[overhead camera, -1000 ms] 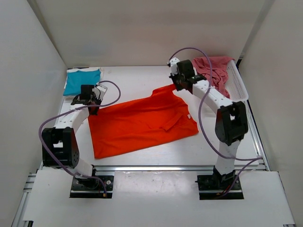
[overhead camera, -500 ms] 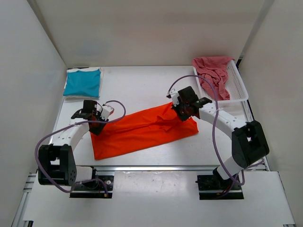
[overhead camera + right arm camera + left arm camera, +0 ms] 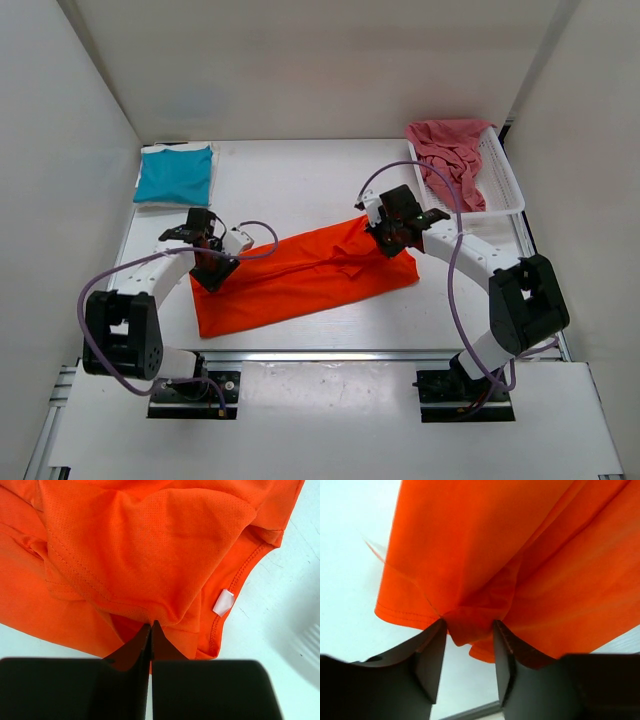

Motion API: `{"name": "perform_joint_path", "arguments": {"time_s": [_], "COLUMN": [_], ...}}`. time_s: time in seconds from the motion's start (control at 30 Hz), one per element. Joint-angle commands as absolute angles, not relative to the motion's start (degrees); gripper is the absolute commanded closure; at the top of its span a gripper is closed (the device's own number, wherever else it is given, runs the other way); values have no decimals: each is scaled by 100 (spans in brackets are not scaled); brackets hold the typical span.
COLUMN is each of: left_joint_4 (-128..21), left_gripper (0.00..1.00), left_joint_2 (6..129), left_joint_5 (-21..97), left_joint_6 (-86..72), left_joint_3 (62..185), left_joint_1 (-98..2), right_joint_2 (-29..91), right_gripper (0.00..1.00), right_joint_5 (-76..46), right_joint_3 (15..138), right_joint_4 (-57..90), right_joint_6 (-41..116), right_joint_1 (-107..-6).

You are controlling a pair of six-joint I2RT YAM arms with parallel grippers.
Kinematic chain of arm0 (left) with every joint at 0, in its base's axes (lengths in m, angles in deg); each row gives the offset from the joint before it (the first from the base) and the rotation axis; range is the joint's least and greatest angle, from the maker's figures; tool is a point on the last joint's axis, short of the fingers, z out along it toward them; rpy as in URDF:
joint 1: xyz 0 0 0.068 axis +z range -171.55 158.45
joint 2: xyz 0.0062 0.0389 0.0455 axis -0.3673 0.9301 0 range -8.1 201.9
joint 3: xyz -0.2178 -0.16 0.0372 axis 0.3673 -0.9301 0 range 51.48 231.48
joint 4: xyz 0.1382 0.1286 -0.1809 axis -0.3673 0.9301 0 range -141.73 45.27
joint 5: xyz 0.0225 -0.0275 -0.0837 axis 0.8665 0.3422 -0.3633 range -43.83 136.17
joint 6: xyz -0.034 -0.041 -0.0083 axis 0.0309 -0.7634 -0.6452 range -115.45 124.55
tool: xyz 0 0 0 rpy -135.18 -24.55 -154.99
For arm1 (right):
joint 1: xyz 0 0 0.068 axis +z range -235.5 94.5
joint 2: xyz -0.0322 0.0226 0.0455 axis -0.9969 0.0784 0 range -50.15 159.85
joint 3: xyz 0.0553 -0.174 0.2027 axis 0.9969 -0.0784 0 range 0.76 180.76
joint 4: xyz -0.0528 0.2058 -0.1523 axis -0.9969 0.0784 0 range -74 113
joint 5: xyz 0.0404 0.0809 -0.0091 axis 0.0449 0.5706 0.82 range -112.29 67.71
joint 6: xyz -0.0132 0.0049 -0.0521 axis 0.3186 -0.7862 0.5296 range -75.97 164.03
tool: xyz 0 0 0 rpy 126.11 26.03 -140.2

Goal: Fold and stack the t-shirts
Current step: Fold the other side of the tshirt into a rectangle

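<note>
**Orange shirt** (image 3: 305,275): lies on the counter (image 3: 300,185) at the centre of the overhead view, doubled into a long band that runs from lower left to upper right. In the right wrist view its neckline carries a small white label (image 3: 223,602).

**Left hand** (image 3: 214,272): at the band's left end, low over the cloth. The fingers (image 3: 432,655) are parted to a middling width, with a bunched fold of the orange shirt (image 3: 520,570) sitting between their tips. The arm bends out to the left of the frame, with the forearm reaching in toward the centre.

**Right hand** (image 3: 386,238): at the band's upper right corner. The fingers (image 3: 142,640) are pressed together, pinching a pucker of the orange shirt (image 3: 140,555) at their tips. The arm arcs from the lower right of the frame, with the elbow out to the right.

**Teal shirt** (image 3: 175,175): folded flat, upper left of the counter, well apart from both hands.

**Pinkish-red shirt** (image 3: 450,150): crumpled in the white basket (image 3: 507,190), upper right.
</note>
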State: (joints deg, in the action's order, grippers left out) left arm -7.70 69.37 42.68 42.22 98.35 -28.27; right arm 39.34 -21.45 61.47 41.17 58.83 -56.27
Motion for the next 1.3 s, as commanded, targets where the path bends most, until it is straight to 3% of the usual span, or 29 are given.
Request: {"name": "perform_joint_path", "arguments": {"time_s": [0.0,0.07,0.2,0.27,0.37,0.43,0.63,0.87,0.97,1.27], "left_joint_4": [-428,-400,-497,-585,-533,-532,-1418,-2921,-2967,-2484], "left_gripper": [49,60,57,62,90,100,100,100,100,100], "left_joint_2": [7179,7311,7268,7215,7223,7241,7197,7416,7390,6521], "left_joint_5": [4362,4458,4600,4608,4565,4608,5257,6023,5909,5584], "left_joint_6": [4516,4507,4437,4376,4349,4297,3753,3031,3039,3469], "left_joint_3": [10166,10175,10192,10254,10369,10395,10526,11027,11045,9834], "left_joint_1": [-2673,-2673,-2770,-2761,-2779,-2727,-2533,-2199,-2172,-2234], "right_joint_2": [3704,3712,3712,3712,3730,3756,4115,5538,5803,4585], "right_gripper": [100,100,100,100,100,100,100,100,99,100], "right_joint_5": [-2044,-2071,-2027,-2061,-2053,-2035,-2132,-2589,-2580,-2422], "right_joint_3": [6079,6088,6114,6114,6105,6123,6675,9308,9778,8034], "right_joint_4": [3886,3877,3859,3868,3851,3877,3649,3367,3350,3674], "right_joint_6": [6002,5993,5967,5976,5976,5976,5888,5501,5589,5756], "right_joint_1": [-5589,-5623,-5641,-5632,-5623,-5606,-5982,-6537,-6494,-6212]}}
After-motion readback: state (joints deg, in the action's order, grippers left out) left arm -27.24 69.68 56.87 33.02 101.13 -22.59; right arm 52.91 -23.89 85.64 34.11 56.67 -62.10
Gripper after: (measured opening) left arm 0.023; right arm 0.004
